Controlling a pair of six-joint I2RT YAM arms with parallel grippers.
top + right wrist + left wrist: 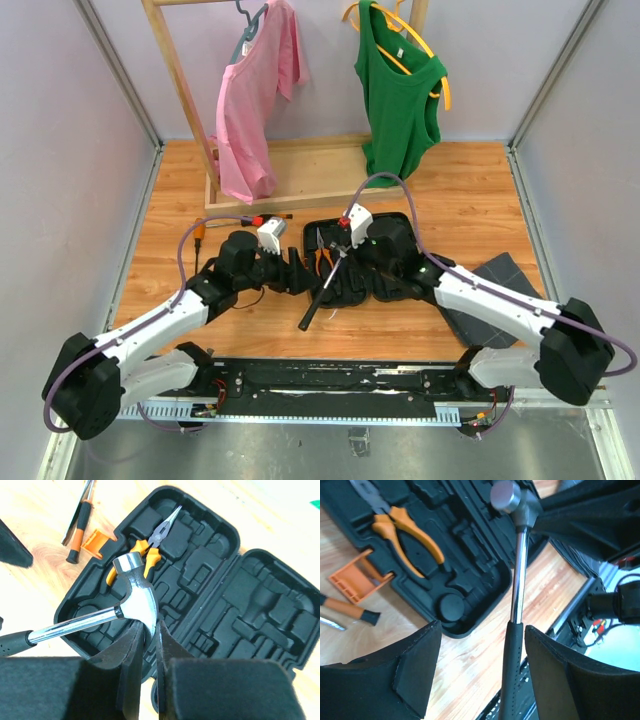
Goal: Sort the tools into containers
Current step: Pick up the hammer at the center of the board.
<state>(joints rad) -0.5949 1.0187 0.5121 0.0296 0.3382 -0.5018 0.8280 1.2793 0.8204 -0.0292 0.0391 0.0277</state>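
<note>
Lowest and nearest in the right wrist view, the right gripper (148, 645) has its two black fingers pressed together on the claw of the hammer (131, 592). The hammer hangs over the lower left corner of the open black tool case (235, 595), its steel shaft running to the left edge. Orange-handled pliers (145, 555) lie in a slot at upper centre. In the left wrist view, the left gripper (482, 655) stands wide apart astride the rubber handle. It would likely be best to steady that handle, since the claw grip may pivot, then align the shaft with its slot before lowering.
</note>
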